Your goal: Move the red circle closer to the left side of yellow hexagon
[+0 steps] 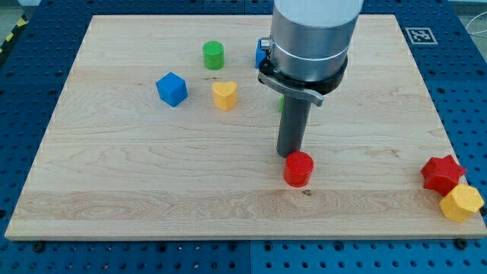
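Observation:
The red circle (298, 168) is a short red cylinder standing on the wooden board (114, 175), a little right of the middle and low in the view. My tip (289, 154) rests just above and slightly left of it, touching or nearly touching its top-left edge. The yellow hexagon (461, 203) lies at the view's far right bottom, at the board's right edge. A red star (443, 173) sits directly against its upper left side.
A green cylinder (214, 55), a yellow heart (224, 95) and a blue cube (172, 88) stand in the upper left part. A blue block (260, 53) and a green block (281, 102) are mostly hidden behind the arm.

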`<control>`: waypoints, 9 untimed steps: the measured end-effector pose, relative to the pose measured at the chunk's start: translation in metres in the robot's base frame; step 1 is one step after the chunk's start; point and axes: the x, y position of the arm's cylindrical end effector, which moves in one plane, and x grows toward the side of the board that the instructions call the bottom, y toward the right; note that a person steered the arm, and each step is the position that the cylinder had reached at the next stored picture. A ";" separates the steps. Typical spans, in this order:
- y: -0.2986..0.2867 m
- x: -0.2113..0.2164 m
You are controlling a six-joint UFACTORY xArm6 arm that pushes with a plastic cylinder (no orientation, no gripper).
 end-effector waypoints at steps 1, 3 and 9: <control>-0.012 0.004; 0.004 0.054; 0.094 0.050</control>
